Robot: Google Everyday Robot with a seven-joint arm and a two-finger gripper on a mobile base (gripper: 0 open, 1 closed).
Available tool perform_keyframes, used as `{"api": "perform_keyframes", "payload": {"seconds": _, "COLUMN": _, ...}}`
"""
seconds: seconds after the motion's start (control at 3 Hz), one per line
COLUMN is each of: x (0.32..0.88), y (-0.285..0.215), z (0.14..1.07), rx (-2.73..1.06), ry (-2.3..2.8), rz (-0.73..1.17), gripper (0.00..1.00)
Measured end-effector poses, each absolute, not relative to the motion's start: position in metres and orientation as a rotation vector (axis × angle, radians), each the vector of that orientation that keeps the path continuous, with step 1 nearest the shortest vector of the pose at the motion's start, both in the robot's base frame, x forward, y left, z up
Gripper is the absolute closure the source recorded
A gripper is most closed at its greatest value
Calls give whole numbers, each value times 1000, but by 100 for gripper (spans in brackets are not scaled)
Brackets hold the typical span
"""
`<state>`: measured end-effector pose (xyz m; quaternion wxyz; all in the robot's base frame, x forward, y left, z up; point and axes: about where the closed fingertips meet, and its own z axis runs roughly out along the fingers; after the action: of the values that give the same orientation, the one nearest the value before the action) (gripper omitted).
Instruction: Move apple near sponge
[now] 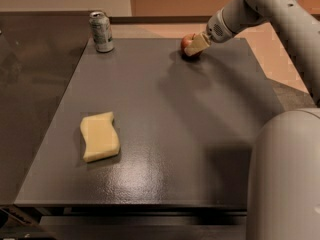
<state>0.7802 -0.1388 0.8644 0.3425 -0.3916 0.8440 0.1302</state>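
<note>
Arm (265, 6): smooth light-grey tubular shells with rounded joints and a few small dark dots on the upper link. Wrist (218, 29): grey, with a patch of tiny perforations. Gripper (196, 45): cream, wedge-shaped, at far right of centre. Near right: a big rounded matte grey housing (282, 179), no markings.

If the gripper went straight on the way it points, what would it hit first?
The apple. The gripper, at the far side of the table, points down-left straight at it and seems to touch it, though depth is unclear.
</note>
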Motion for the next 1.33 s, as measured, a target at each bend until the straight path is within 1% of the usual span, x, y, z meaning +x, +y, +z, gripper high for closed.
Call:
{"api": "perform_keyframes", "payload": {"seconds": 0.33, "x": 780, "y": -140, "z": 869, "rx": -1018, "ry": 2187, "rz": 331, "gripper": 87}}
{"api": "perform_keyframes", "payload": {"seconds": 0.67, "x": 762, "y": -133, "z": 885, "rx": -1086, "ry": 2163, "rz": 352, "gripper": 100}}
{"api": "perform_keyframes", "payload": {"seconds": 1.0, "x": 728, "y": -123, "z": 905, "rx": -1192, "ry": 2129, "rz": 417, "gripper": 100}}
{"api": "perform_keyframes", "payload": {"seconds": 1.33, "x": 677, "y": -109, "z": 927, "rx": -1332, "ry": 2061, "rz": 511, "gripper": 100}}
